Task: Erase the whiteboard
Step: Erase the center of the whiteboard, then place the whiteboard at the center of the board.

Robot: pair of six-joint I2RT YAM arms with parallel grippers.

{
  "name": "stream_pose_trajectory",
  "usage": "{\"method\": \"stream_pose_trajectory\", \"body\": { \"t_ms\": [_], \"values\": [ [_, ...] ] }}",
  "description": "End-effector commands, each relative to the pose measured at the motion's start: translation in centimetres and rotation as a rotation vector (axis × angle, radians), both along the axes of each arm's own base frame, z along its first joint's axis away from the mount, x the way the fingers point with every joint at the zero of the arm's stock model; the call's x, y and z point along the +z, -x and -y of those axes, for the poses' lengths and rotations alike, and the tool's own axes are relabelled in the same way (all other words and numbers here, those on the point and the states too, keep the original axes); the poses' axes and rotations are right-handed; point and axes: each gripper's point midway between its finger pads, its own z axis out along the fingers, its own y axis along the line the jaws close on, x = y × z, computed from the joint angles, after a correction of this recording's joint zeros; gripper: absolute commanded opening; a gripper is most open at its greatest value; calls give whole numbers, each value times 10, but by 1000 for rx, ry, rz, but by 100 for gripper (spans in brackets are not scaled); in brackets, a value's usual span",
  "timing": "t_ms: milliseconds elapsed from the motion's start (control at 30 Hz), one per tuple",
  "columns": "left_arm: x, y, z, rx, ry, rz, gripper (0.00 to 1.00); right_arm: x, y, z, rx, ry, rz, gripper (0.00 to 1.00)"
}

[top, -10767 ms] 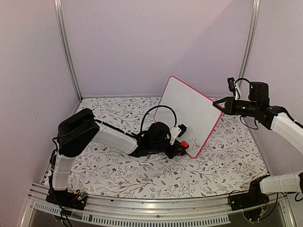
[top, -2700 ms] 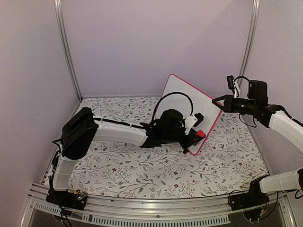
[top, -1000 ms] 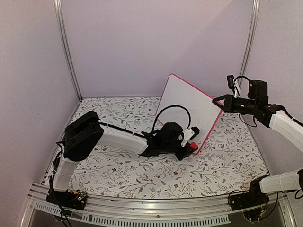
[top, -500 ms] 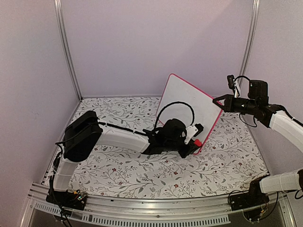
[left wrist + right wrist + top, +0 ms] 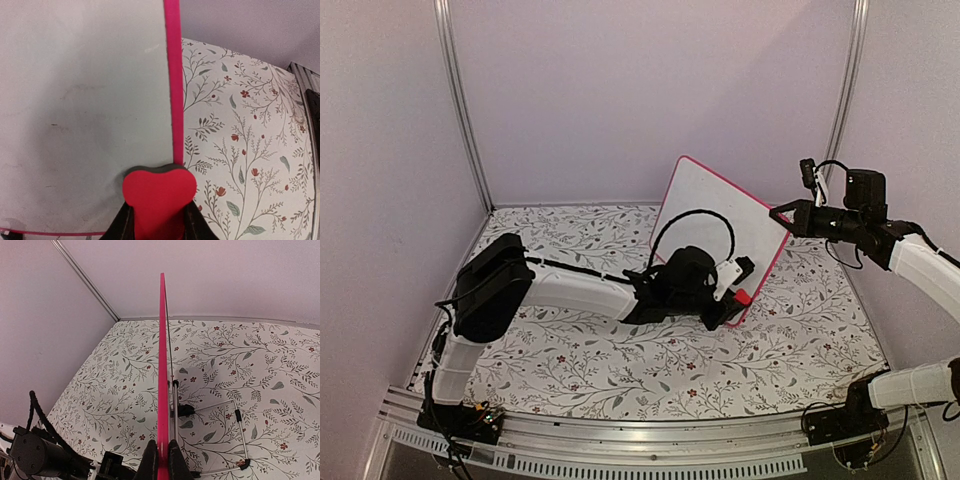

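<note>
**Left pincer.** The left pincer point(image 5: 159, 222) is closed on a red eraser point(image 5: 159, 192), one finger on each side of the block. The rounded working end of the eraser projects forward. In the left wrist view this end lies against the whiteboard point(image 5: 80, 115), astride the red frame strip and close to a lower corner of the board.

**Governing relation.** From the eraser, the white face extends up and to the left in the left wrist view. To its right there is only frame, then table point(image 5: 570, 360). Judged from this, any further stroke must run inward across the face, away from the frame. The face shows faint grey smudges and no legible red writing, so the erasing appears to be largely done.

**Right pincer.** The right pincer point(image 5: 162, 455) is clamped on the frame of the board, edge-on between the fingers. In the top view it grips the upper right corner.

**Board position.** The board stands tilted, with its lower corner at the table beside the left pincer. A wire stand point(image 5: 236, 415) is visible behind it.

**Reach.** The left arm is the nearer one to the face. The right arm serves only as a brace.
</note>
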Motion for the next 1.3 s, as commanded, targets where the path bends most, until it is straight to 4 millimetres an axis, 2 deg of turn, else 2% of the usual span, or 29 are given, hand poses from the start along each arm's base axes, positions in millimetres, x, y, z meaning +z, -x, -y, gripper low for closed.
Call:
{"method": "stream_pose_trajectory", "body": {
  "t_ms": [0, 67, 133, 367, 467, 567, 667, 867, 1033, 1133, 1267],
  "values": [
    [68, -16, 13, 38, 192, 116, 0, -58, 39, -15, 95, 2, -279, 0],
    [56, -15, 5, 47, 188, 97, 0, -59, 38, -15, 92, 6, -278, 0],
    [61, -17, -1, 60, 203, 89, 0, -57, 39, -16, 98, 1, -277, 0],
    [138, -41, -22, 117, 300, 190, 0, -56, 38, -14, 83, 8, -273, 0],
    [150, -48, -41, 173, 306, 215, 0, -55, 37, -13, 80, 11, -271, 0],
    [141, -54, -65, 250, 279, 184, 0, -55, 38, -13, 80, 9, -272, 0],
    [121, -62, -99, 363, 235, 125, 0, -54, 39, -12, 71, 14, -270, 0],
    [68, -79, -191, 618, 97, -8, 0, -47, 44, -8, 54, 11, -242, 0],
    [40, -91, -279, 847, 29, -121, 0, -35, 42, -9, 55, 1, -222, 0],
    [28, -94, -319, 929, 20, -167, 0, -39, 39, -9, 58, 11, -218, 9],
    [0, -89, -359, 1033, -62, -243, 0, -39, 38, -11, 64, -1, -230, 24]
  ]
}}
